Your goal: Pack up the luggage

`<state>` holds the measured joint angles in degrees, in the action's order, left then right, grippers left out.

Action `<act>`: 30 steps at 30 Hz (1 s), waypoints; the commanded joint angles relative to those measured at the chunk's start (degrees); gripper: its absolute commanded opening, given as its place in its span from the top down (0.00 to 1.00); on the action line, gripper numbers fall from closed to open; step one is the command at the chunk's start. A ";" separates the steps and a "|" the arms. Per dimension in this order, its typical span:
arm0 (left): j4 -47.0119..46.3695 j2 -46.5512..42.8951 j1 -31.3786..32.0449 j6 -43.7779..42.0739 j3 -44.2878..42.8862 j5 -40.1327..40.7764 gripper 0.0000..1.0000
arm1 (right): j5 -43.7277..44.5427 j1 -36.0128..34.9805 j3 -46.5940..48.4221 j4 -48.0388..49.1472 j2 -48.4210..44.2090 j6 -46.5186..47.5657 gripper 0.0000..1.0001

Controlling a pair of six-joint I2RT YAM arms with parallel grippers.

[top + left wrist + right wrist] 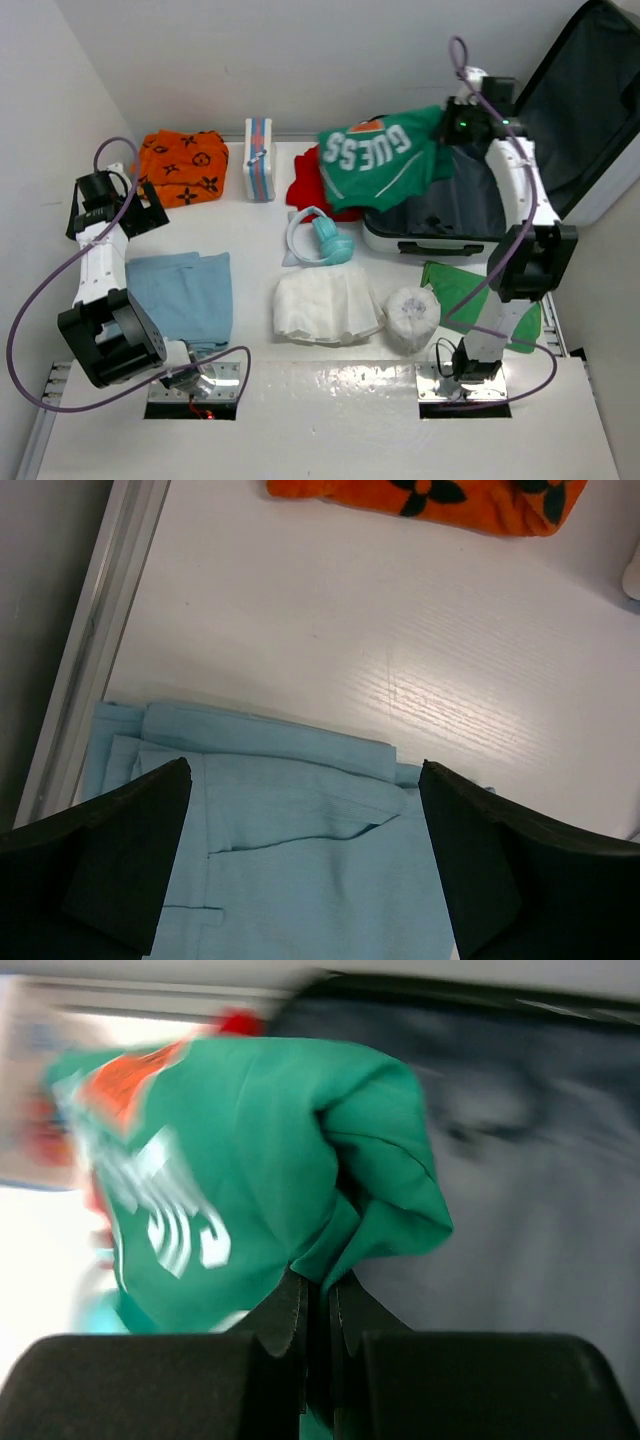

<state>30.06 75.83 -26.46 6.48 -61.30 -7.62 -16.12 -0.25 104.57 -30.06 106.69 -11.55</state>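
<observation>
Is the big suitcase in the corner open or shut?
Open. The hard-shell suitcase has its lid tipped back, showing dark grey lining, and the green GUESS T-shirt hangs over its open bottom half.

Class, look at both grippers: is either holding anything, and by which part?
The right gripper pinches a bunched fold of the green T-shirt over the suitcase. The left gripper is open, empty.

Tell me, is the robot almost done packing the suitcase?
Not nearly. The luggage lies open, but I see nothing clearly packed inside. The right gripper is shut on the green shirt, holding it over the luggage. The left gripper is open above the blue trousers. The orange cloth, headphones and white cloth lie on the table, unpacked.
</observation>
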 commanded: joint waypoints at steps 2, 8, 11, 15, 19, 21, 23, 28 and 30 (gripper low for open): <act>-2.03 1.95 -0.70 -0.24 -1.63 -1.17 0.02 | -0.58 7.27 0.72 -8.68 -2.20 10.93 1.00; -2.03 4.15 -0.17 -0.24 -3.39 -1.17 0.02 | -4.18 12.82 4.14 -22.83 5.45 23.67 1.00; -2.03 4.76 -0.17 -0.24 -3.39 -1.17 0.02 | -2.96 13.08 6.86 -30.65 10.44 33.04 1.00; -2.03 4.76 0.35 -0.24 -3.39 -1.17 0.02 | 1.87 13.87 4.95 -29.64 11.08 38.70 1.00; -2.55 4.76 0.35 -0.24 -3.39 -1.17 0.02 | 10.04 14.23 0.72 -21.37 9.50 44.24 1.00; -2.55 5.29 0.35 -0.24 -3.39 -1.70 0.02 | 13.03 14.31 1.85 -18.82 10.37 46.78 1.00; -2.55 5.29 0.35 -0.24 -2.87 -1.70 0.02 | 15.05 14.31 2.65 -17.49 11.51 48.63 1.00; -3.60 5.29 0.35 -0.85 -1.81 -1.70 0.02 | 15.94 13.70 1.78 -8.71 12.40 54.44 1.00; -3.61 5.29 0.35 -0.86 -0.58 -1.70 0.02 | 15.94 13.09 1.51 -5.72 13.18 55.75 1.00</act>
<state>28.69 81.49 -26.30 6.26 -62.41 -8.62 -2.76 13.54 105.45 -44.05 119.83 38.79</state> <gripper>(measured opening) 0.984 0.035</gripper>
